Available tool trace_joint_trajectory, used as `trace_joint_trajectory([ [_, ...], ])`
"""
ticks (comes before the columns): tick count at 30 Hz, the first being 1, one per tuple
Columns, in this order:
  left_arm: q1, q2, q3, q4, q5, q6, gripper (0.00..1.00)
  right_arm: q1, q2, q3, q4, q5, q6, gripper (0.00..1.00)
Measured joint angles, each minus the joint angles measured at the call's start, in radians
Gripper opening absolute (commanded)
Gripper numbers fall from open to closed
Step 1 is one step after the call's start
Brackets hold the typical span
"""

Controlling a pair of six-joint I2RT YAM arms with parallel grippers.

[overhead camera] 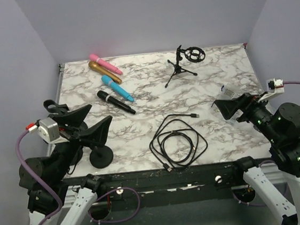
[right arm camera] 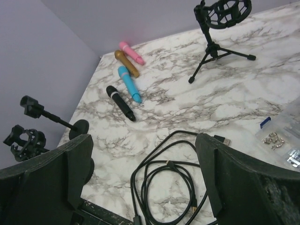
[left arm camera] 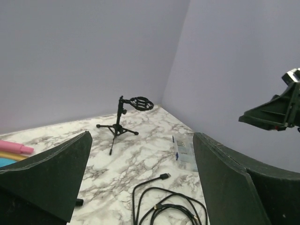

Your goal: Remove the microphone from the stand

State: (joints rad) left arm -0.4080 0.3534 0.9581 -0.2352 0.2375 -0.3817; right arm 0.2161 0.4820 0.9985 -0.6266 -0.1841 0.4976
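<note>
1. Microphone placement: none sits in a holder. The black microphone (overhead camera: 115, 102) lies flat on the marble table (overhead camera: 227, 131), left of centre in the top view and well apart from all three stands.
2. Above it in the upper left lie a blue microphone (overhead camera: 118, 89), a gold microphone (overhead camera: 104, 72) and a pink microphone (overhead camera: 105, 64), all flat on the surface too.
3. The tripod stand (overhead camera: 180, 69) is upright at the upper middle, and its ring-shaped shock mount (overhead camera: 193, 54) looks empty in all three views.
4. The two round-base stands sit at the lower left by the near edge; no microphone shows on them either.
5. The left gripper (overhead camera: 100, 112) hangs high above those round bases with its jaws spread and nothing between them.
6. The right gripper (right arm camera: 143, 136) is at the right edge of the top view, jaws wide apart and empty, with the coiled cable (overhead camera: 177, 142) to its left.
7. Judgement: the removal looks finished. Which of the four came off which stand cannot be told; nothing seems left except parking the arms.
</note>
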Motion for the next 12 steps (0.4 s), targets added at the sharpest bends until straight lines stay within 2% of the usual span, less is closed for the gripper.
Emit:
trace_joint_trajectory([
  [6, 0.000, -0.114, -0.029, -0.033, -0.122, 0.016, 0.94, 0.000, -0.032, 0.029, 0.002, 0.060, -0.006, 1.00],
  [12, 0.000, -0.161, -0.031, -0.054, -0.213, 0.026, 0.94, 0.000, -0.035, 0.041, 0.003, 0.111, -0.005, 1.00],
])
